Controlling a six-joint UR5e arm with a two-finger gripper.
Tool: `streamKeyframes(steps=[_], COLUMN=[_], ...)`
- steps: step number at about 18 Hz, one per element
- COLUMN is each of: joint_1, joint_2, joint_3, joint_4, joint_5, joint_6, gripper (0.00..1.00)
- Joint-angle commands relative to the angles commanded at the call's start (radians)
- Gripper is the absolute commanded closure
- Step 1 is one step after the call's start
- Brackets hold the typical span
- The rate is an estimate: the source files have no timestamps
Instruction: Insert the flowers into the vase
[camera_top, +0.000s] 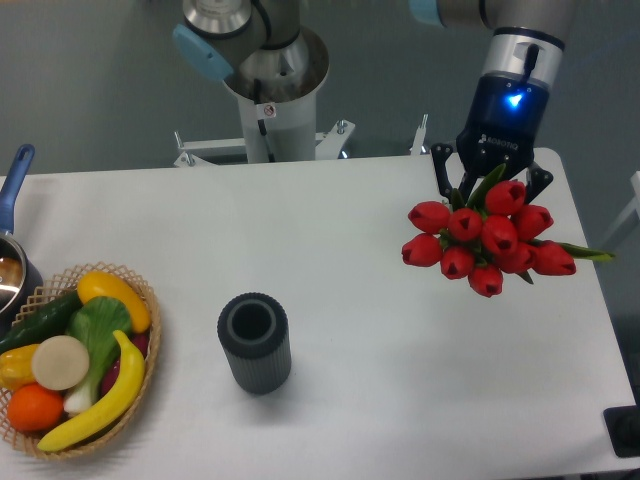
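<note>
The flowers (487, 240), a tight bunch of red tulip buds with green leaves, hang over the right side of the table with the buds tilted toward the camera. My gripper (490, 192) is right behind and above the bunch and is shut on its stems. The buds hide the stems and my fingertips. The vase (255, 341), dark grey with ribbed sides, stands upright at the front centre of the table. Its round mouth is open and empty. It is well to the left of the flowers and nearer the camera.
A wicker basket (140, 300) of fruit and vegetables sits at the front left. A pot with a blue handle (14, 180) is at the left edge. The robot base (268, 90) stands behind the table. The right table edge runs close to the flowers.
</note>
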Motion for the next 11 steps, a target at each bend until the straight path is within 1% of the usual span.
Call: streamKeyframes(steps=[6, 11], joint_1=[0.002, 0.002], joint_2=[-0.002, 0.000], joint_3=[0.000, 0.000], joint_4=[0.000, 0.000], joint_5=[-0.031, -0.032], joint_6=[-0.005, -0.005], gripper=[0.67, 0.67])
